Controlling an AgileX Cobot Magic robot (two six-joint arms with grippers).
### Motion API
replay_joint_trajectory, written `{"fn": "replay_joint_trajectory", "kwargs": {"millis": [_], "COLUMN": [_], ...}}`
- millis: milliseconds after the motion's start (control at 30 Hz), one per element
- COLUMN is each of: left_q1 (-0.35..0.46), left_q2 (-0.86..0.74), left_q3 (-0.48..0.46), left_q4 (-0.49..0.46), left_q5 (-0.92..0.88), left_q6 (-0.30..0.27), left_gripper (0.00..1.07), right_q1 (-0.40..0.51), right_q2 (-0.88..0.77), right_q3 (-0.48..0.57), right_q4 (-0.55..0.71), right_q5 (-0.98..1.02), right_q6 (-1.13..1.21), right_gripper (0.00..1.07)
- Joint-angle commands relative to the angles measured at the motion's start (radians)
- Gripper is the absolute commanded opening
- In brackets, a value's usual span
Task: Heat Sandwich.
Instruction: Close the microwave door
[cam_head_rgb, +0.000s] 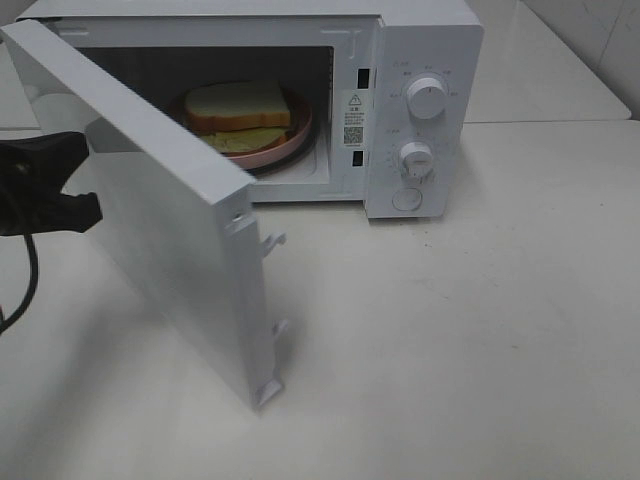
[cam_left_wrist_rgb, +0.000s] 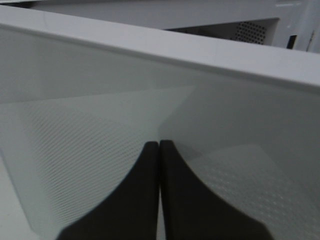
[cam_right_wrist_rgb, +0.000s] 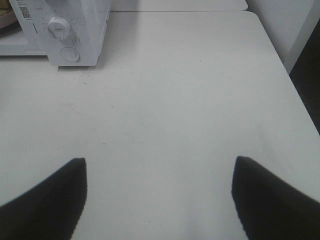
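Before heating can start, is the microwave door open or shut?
Open. The door stands swung out from the microwave, and the sandwich on its plate is visible inside.

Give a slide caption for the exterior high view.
Sandwich on pink plate inside open microwave; shut left gripper at its door.

Microwave (cam_head_rgb: 425, 45) smooth white with a soft sheen, door (cam_left_wrist_rgb: 90, 140) pane finely dotted like mesh, table (cam_head_rgb: 480, 330) matt off-white and faintly specked, plate (cam_head_rgb: 292, 143) glossy pink, sandwich (cam_head_rgb: 238, 104) bread soft and porous, left gripper (cam_left_wrist_rgb: 159, 145) matt black.
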Motion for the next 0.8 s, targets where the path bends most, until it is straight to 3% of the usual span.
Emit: {"fn": "replay_joint_trajectory", "kwargs": {"millis": [33,233,633,800], "left_q1": [-0.074,-0.204,-0.329,-0.378], "left_q2": [0.030,0.110,0.232,0.275], "left_q3": [-0.034,-0.120,-0.274,-0.376], "left_q4": [-0.101,-0.271,-0.451,-0.569], "left_q5": [-0.036,-0.037,-0.036,0.025], "left_q6": [0.045,0.161,0.199,0.281], "left_gripper": [0.00,0.00,0.00,0.00], "right_q1": [-0.008,-0.008,-0.008,-0.008], "right_q2": [-0.027,-0.027,-0.027,-0.027], "right_q3": [0.005,0.005,0.005,0.005], "right_q4": [-0.001,-0.001,-0.001,-0.001], "right_q5": [-0.007,-0.007,-0.007,-0.007], "right_q6": [-0.006,-0.006,-0.006,-0.006], "right_gripper": [0.76,0.76,0.76,0.76]}}
